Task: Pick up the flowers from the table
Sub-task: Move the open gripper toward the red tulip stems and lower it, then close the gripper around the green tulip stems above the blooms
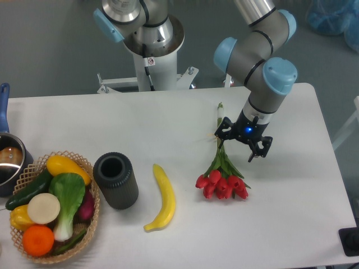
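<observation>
The flowers (222, 182) lie on the white table (291, 213), right of centre: red tulip buds toward the front, green leaves above them, thin stems running back toward the far edge. My gripper (242, 147) hangs just above the leaves and upper stems, slightly to their right. Its two black fingers are spread apart, one at the stems and one to the right. Nothing is held between them. The stem section under the gripper is partly hidden.
A yellow banana (161, 199) lies left of the flowers. A dark grey cylindrical cup (115, 180) stands beside it. A wicker basket (78, 162) of vegetables and fruit sits at the front left. A pot (8, 162) with a blue handle is at the left edge.
</observation>
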Tool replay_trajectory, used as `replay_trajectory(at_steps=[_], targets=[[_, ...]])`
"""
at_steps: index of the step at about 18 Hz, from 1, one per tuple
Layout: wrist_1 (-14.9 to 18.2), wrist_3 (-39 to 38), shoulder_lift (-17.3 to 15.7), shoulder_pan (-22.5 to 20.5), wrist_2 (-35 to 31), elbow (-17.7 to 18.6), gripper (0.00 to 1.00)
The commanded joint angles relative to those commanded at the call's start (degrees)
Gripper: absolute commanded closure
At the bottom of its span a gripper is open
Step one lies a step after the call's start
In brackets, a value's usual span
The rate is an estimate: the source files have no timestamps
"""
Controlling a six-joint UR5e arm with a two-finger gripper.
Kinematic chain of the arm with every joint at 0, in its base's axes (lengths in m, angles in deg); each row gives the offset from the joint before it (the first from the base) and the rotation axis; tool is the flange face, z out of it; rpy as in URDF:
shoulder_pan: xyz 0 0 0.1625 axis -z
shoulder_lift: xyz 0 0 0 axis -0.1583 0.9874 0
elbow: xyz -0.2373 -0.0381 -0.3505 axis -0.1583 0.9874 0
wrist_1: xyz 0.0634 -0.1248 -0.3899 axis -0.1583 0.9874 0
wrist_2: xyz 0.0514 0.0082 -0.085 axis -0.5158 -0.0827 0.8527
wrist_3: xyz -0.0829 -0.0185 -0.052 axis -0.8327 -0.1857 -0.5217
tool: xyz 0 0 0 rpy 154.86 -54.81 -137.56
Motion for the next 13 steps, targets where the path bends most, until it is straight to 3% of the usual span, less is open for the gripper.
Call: replay_trajectory(at_steps=[13], targets=[[0.9,-1.3,3.4,1.4,0.7,0.1,0.0]])
